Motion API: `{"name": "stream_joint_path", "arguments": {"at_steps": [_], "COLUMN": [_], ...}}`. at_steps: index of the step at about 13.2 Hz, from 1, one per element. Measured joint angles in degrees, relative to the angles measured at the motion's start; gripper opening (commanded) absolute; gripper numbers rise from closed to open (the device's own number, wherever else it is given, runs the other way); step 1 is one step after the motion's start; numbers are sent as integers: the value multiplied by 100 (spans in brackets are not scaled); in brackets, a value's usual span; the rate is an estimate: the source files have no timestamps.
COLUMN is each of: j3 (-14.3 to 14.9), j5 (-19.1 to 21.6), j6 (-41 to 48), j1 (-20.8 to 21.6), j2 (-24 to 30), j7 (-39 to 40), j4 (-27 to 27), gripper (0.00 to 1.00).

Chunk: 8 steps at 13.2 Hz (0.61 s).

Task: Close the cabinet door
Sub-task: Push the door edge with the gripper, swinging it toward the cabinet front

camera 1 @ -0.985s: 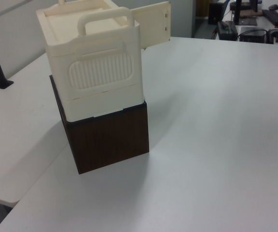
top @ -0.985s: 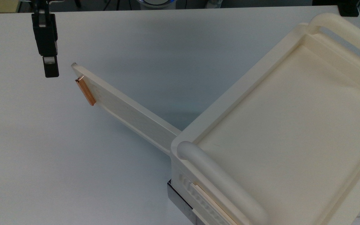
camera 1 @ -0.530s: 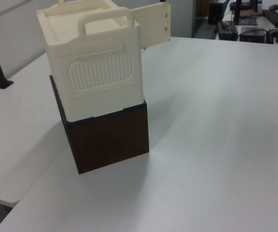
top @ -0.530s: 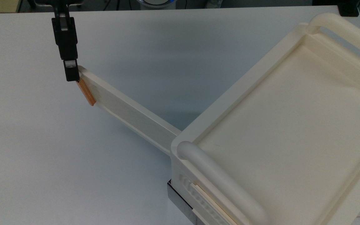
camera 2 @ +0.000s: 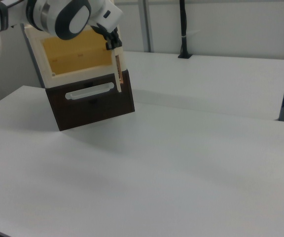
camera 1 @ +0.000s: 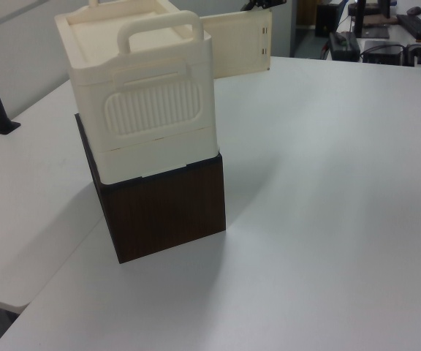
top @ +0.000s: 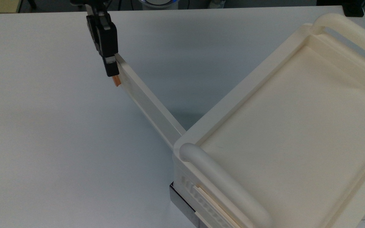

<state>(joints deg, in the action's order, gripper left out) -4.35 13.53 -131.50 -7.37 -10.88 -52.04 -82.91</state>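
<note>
The cabinet (top: pixel 284 126) is a large cream-white box with a recessed top and thick rounded handles, standing on a dark brown base (camera 1: pixel 167 212). Its cabinet door (top: pixel 150 104), a thin cream panel, stands swung out from the cabinet's corner toward the top view's upper left. A copper-orange handle (top: pixel 116 81) sits near the door's free end. My gripper (top: pixel 112 71) is black and rests against that free end, just above the copper handle. In the right view my gripper (camera 2: pixel 113 44) is at the top of the edge-on door (camera 2: pixel 118 74), beside the cabinet's yellow inside (camera 2: pixel 78 52).
The white table (top: pixel 59 142) spreads wide to the top view's left of the door and cabinet. A black post (camera 2: pixel 183 29) stands at the far table edge in the right view. Dark equipment (camera 1: pixel 375 36) lies beyond the table in the left view.
My gripper moved toward the top view's right, met the door's free end and pushed it. The door has swung partway toward the cabinet.
</note>
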Motion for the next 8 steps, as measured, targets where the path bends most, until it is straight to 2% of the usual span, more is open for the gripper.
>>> {"name": "stream_joint_path", "arguments": {"at_steps": [4, 8], "j3": [-334, -687], "j5": [-1, -7], "j6": [479, 588], "j1": [10, 16], "j2": [86, 77], "j7": [221, 363], "j4": [10, -1], "gripper": [0, 0]}}
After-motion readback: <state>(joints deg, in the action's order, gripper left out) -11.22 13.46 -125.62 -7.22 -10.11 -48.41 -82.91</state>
